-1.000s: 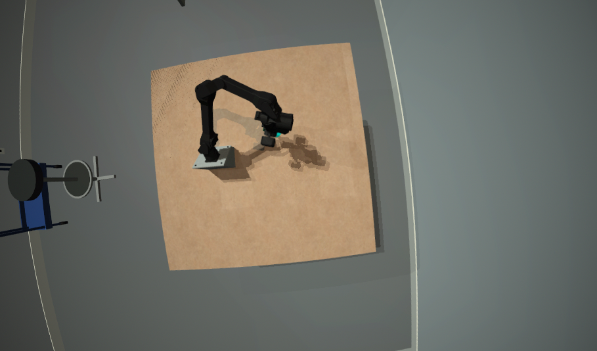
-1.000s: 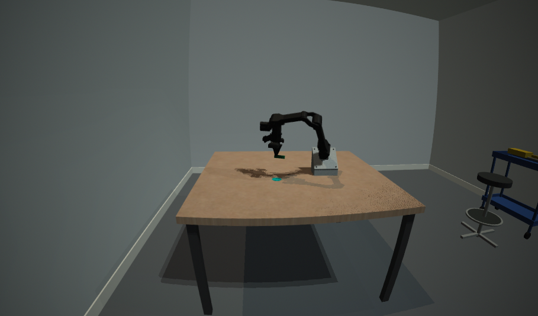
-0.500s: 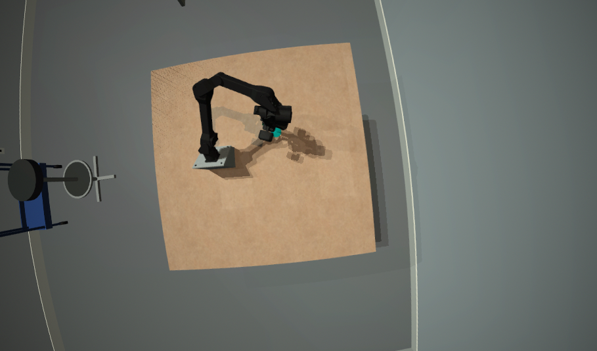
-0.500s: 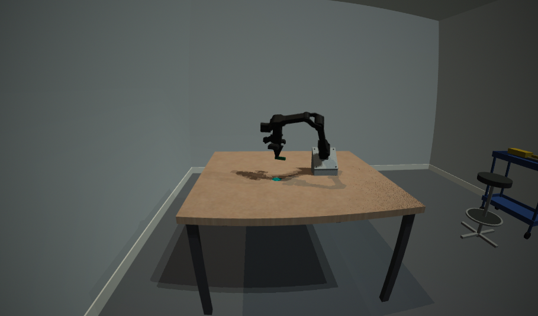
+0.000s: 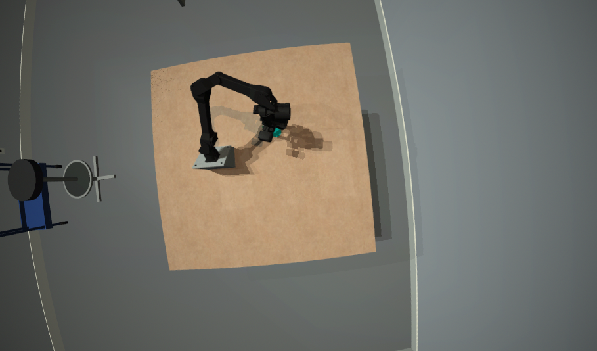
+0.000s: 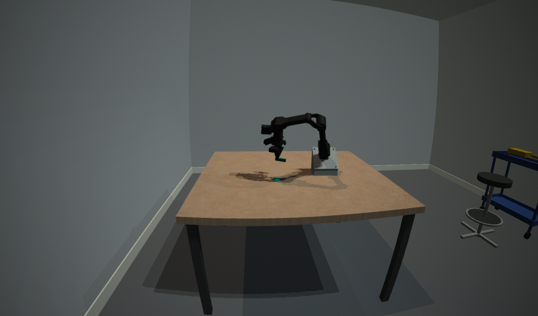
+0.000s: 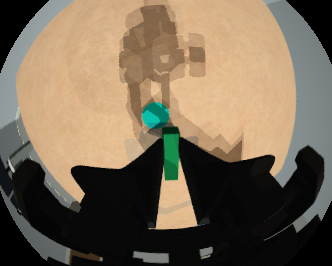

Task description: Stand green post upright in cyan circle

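My gripper (image 6: 277,158) (image 7: 170,141) points down and is shut on the green post (image 6: 282,159) (image 7: 171,162). The post is held well above the table, lying nearly level, with one end toward the arm's base in the exterior view. The cyan circle (image 5: 276,132) (image 6: 276,179) (image 7: 155,115) lies flat on the table below, partly in the arm's shadow. In the wrist view it shows just beyond the post's far end and slightly left. In the top view the gripper covers part of the circle, and the post is hidden.
The arm's grey base plate (image 5: 227,159) (image 6: 324,171) stands on the wooden table (image 5: 265,217) (image 6: 302,208). A stool (image 5: 25,179) (image 6: 494,179) and a blue cart (image 5: 34,213) (image 6: 518,212) stand on the floor away from the table.
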### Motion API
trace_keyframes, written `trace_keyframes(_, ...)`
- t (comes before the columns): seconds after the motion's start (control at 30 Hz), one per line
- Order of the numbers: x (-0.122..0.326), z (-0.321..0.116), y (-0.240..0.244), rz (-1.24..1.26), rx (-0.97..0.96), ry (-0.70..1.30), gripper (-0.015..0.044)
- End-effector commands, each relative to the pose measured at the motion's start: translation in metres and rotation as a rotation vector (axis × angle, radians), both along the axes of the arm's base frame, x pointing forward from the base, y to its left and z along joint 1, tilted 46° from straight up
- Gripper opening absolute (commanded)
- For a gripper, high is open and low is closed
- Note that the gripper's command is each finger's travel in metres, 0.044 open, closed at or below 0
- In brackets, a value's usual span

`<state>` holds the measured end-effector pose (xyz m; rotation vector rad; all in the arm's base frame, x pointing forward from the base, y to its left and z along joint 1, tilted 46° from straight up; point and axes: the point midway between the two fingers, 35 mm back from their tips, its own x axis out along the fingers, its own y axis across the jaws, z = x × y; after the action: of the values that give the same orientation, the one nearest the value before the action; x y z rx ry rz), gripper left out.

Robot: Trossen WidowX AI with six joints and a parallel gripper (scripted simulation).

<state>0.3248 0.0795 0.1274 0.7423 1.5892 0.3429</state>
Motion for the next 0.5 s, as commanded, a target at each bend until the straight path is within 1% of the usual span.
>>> trace_keyframes(0.0, -0.0017, -0.0032, 0.0015, 0.0, -0.032, -0.012, 0.0023)
trace_keyframes(0.47, -0.0028, -0.0129, 0.0041, -0.003, -0.114, -0.053, 0.0023)
